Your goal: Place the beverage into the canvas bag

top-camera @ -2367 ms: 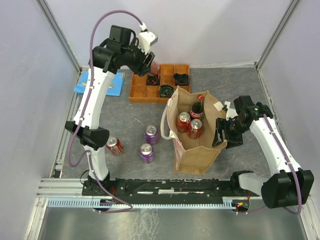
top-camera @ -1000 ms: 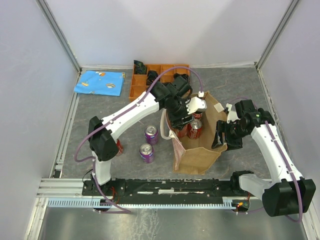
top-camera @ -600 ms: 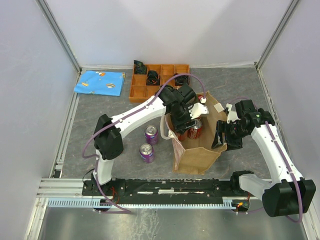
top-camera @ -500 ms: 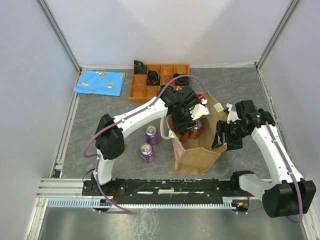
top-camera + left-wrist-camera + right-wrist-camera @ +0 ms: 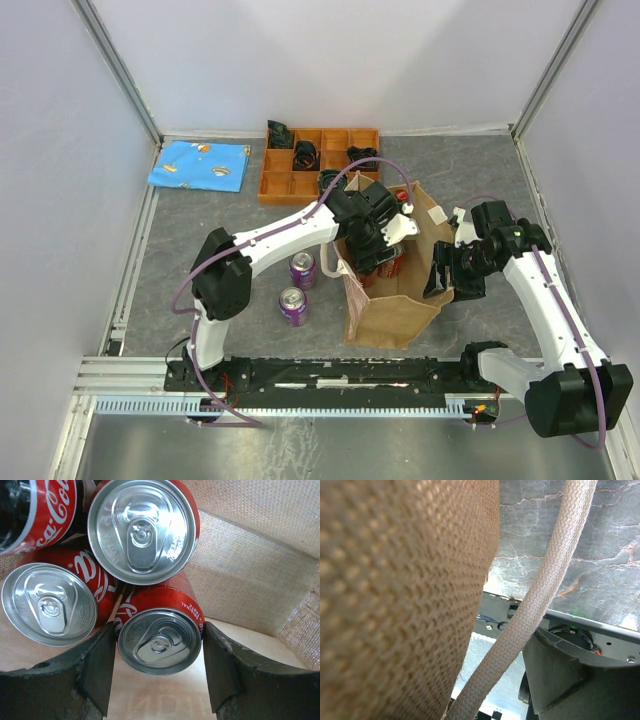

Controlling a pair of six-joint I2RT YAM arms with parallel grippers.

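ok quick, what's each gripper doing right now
Left gripper: closed on a red can inside the bag.
Right gripper: at the bag's edge; open or closed cannot be told.

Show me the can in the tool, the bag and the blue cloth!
can (image 5: 159, 642): left wrist view, its silver lid.
bag (image 5: 395, 318): top view, near outer wall.
cloth (image 5: 198, 166): top view, its middle.

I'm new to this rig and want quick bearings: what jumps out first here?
The left tool is down inside the canvas bag, holding a red can beside two other red cans. The right tool sits at the bag's right edge; two purple cans stand outside, to its left.
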